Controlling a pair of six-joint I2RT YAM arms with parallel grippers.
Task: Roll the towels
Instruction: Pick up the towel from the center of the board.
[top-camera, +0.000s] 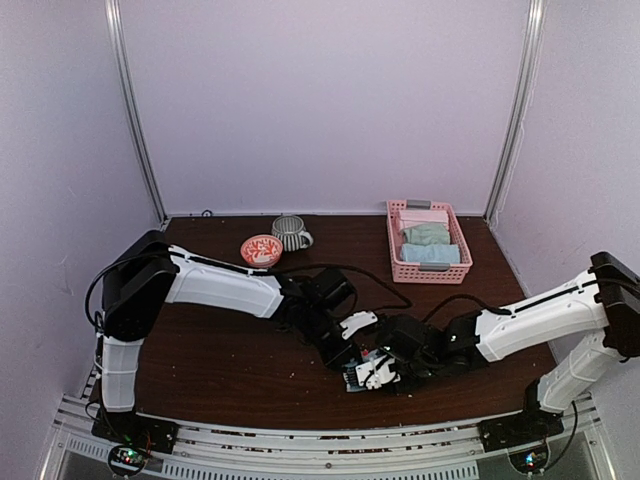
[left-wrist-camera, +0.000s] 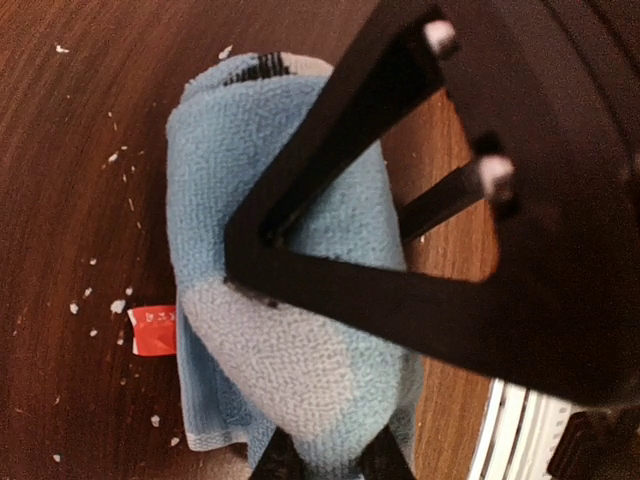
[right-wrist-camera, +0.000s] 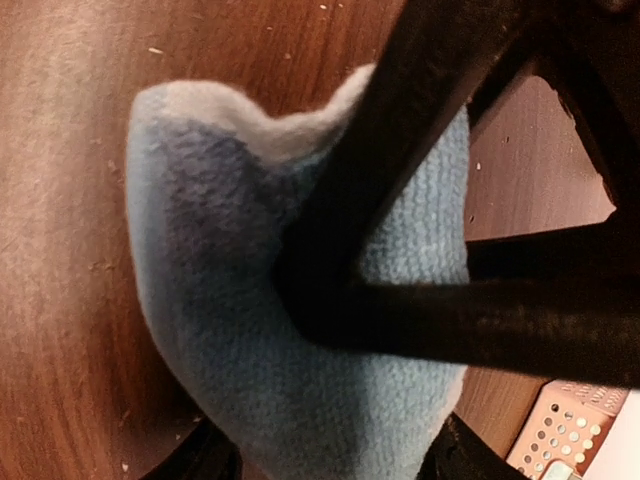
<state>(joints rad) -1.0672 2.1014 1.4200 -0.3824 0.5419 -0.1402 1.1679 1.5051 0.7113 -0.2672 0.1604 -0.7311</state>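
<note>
A light blue towel (left-wrist-camera: 250, 150), rolled into a thick bundle with a red label (left-wrist-camera: 153, 330) at its side, lies on the dark wood table near the front middle. In the top view only a small blue bit (top-camera: 353, 378) shows between the two arms. My left gripper (top-camera: 347, 347) is shut on one end of the roll (left-wrist-camera: 330, 462). My right gripper (top-camera: 385, 372) is closing on the same towel (right-wrist-camera: 200, 250) from the other side (right-wrist-camera: 330, 455). Each gripper's black frame crosses the other's wrist view and hides part of the roll.
A pink lattice basket (top-camera: 396, 262) at the back right holds pink (top-camera: 422, 217), grey-green (top-camera: 428, 234) and light blue (top-camera: 432, 254) folded towels. A grey cup (top-camera: 290, 232) and a red patterned bowl (top-camera: 261, 250) stand at the back middle. The metal rail of the table's front edge (left-wrist-camera: 510, 430) is close.
</note>
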